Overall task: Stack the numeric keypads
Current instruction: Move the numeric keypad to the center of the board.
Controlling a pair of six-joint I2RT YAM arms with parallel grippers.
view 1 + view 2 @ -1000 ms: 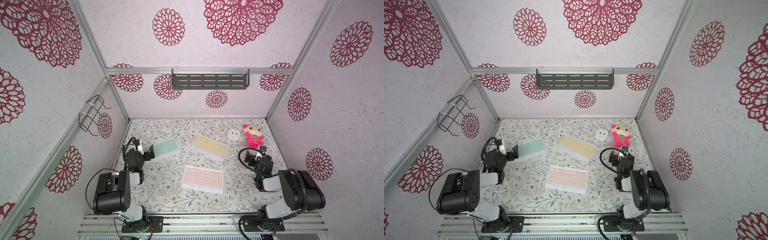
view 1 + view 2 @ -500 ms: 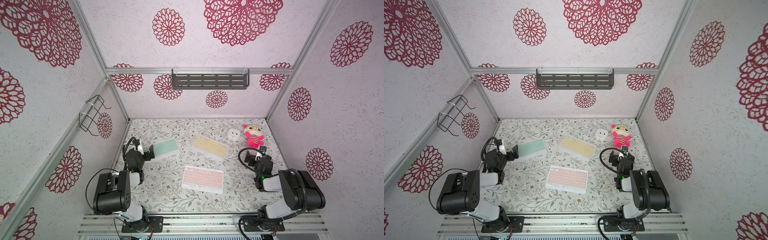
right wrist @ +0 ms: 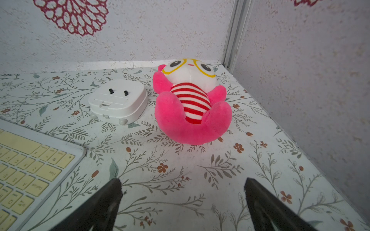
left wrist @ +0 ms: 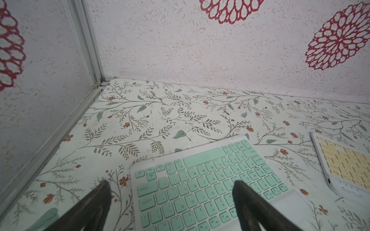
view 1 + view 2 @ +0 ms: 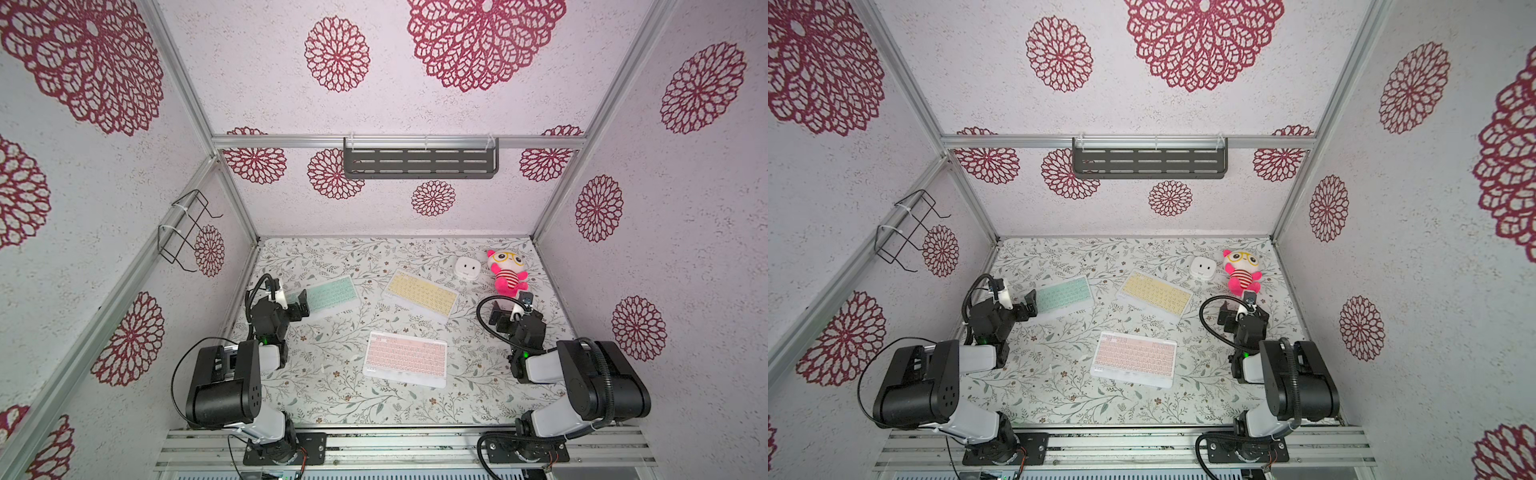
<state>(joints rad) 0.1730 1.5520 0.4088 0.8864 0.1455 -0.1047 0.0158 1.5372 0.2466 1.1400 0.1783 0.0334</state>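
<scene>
Left fingers gape wide astride the green keypad's edge; right fingers gape wide, empty, over the tabletop.

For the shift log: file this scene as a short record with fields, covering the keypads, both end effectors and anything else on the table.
keypads: mint keypad; yellow keypad; pink keypad
stack state: none stacked; all three lie flat and apart on the table
left end effector: open, at one end of the mint keypad, holding nothing
right end effector: open, over bare table short of the plush toy, holding nothing
other things: white gadget beside the plush toy, near the far right corner
</scene>
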